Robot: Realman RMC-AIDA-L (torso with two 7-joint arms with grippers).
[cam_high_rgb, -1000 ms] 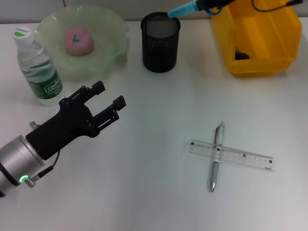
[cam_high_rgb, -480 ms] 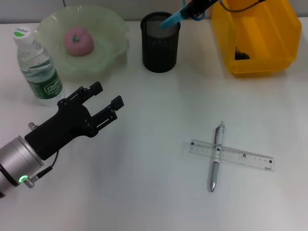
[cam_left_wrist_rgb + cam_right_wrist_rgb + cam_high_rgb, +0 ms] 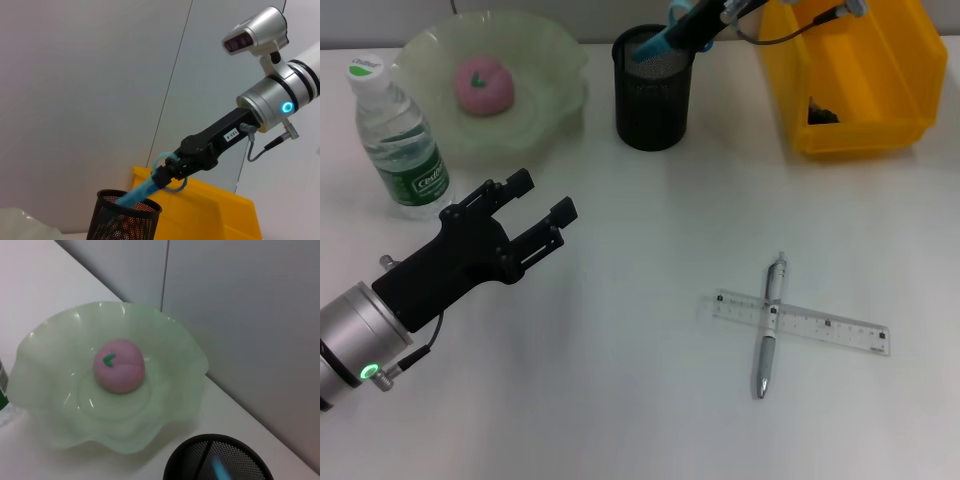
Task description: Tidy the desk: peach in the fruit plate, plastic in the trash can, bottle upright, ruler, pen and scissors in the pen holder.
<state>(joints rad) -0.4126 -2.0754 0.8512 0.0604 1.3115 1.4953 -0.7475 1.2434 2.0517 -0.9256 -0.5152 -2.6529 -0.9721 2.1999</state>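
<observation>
My right gripper is shut on the blue scissors, whose blades point down into the black mesh pen holder. The left wrist view shows this gripper holding the scissors over the holder's rim. A silver pen lies across a clear ruler on the table at the front right. The pink peach sits in the green fruit plate. The bottle stands upright at the left. My left gripper is open and empty, right of the bottle.
The yellow trash can stands at the back right with a dark thing inside. The right wrist view shows the peach, the plate and the pen holder below.
My right gripper has moved left and down with the scissors, so the blades now reach into the pen holder. The left arm has hardly moved.
</observation>
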